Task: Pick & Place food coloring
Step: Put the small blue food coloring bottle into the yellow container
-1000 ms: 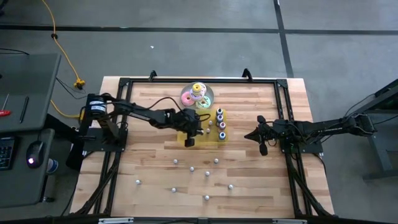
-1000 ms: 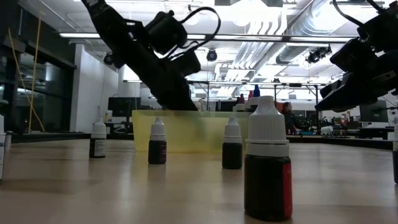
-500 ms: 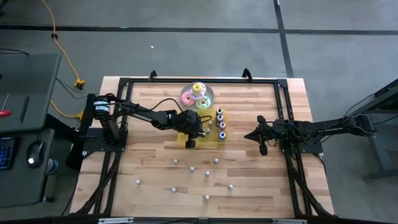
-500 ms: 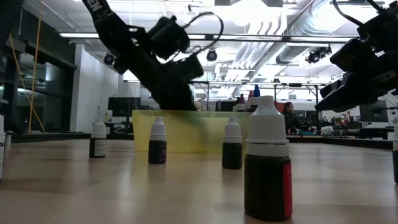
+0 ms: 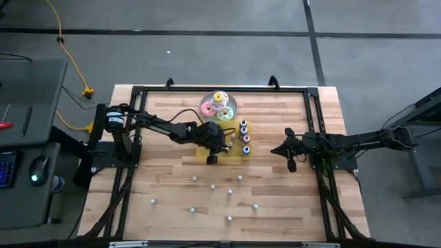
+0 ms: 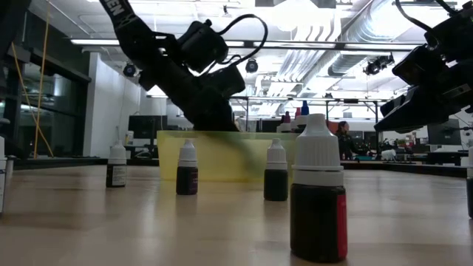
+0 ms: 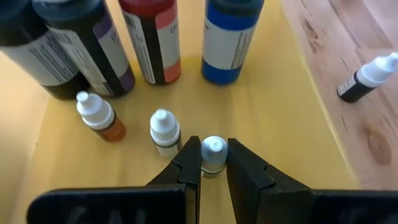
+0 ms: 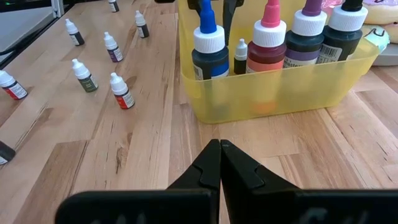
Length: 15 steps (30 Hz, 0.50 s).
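Placing step, seen with the yellow tray (image 5: 234,153) as landmark. The left gripper (image 7: 208,163) reaches down inside the tray, its jaws pinched narrow on a small white-capped food coloring bottle (image 7: 213,154) that stands just beside two small bottles already set down (image 7: 165,130), with the tall bottles (image 7: 227,37) ranked along the tray's far wall. The bottle's foot is hidden between the fingers, so whether it rests on the tray floor cannot be told. The next move, judged from this, calls for opening the jaws and rising straight up, without knocking the neighbouring bottles. Compared with the frame one second earlier, the left arm (image 6: 185,77) has shifted slightly over the tray in the low view, its wrist sitting a little farther along; the grip is unchanged. The right gripper (image 8: 220,163), fingers pressed together and empty, waits well apart from the tray on its open side. Many loose bottles (image 5: 213,187) remain on the table (image 5: 289,213), in front of the tray.
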Each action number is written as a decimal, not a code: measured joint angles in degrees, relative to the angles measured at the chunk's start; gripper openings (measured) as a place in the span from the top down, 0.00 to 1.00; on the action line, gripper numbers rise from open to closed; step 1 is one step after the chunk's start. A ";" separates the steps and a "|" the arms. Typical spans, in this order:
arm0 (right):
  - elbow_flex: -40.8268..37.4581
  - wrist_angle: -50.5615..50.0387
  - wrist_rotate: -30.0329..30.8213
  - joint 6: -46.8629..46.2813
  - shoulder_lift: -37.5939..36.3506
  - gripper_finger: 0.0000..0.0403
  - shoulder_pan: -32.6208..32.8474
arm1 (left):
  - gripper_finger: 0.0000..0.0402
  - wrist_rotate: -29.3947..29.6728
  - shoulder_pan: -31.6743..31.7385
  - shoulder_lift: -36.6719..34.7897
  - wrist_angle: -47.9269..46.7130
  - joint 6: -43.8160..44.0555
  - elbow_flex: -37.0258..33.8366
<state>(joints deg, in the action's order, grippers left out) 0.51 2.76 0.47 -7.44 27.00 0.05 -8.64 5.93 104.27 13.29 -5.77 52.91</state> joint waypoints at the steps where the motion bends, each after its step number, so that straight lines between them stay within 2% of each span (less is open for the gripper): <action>1: 0.00 0.00 0.00 0.00 0.00 1.00 0.00 | 0.90 0.02 -0.11 0.00 0.06 0.01 0.18; 15: 0.00 0.02 0.00 0.00 0.00 1.00 -0.01 | 0.86 0.20 -0.32 0.94 -0.17 0.03 0.74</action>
<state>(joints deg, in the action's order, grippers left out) 0.51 2.79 0.47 -7.44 27.00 0.04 -8.45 5.61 105.21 13.13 -5.74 53.65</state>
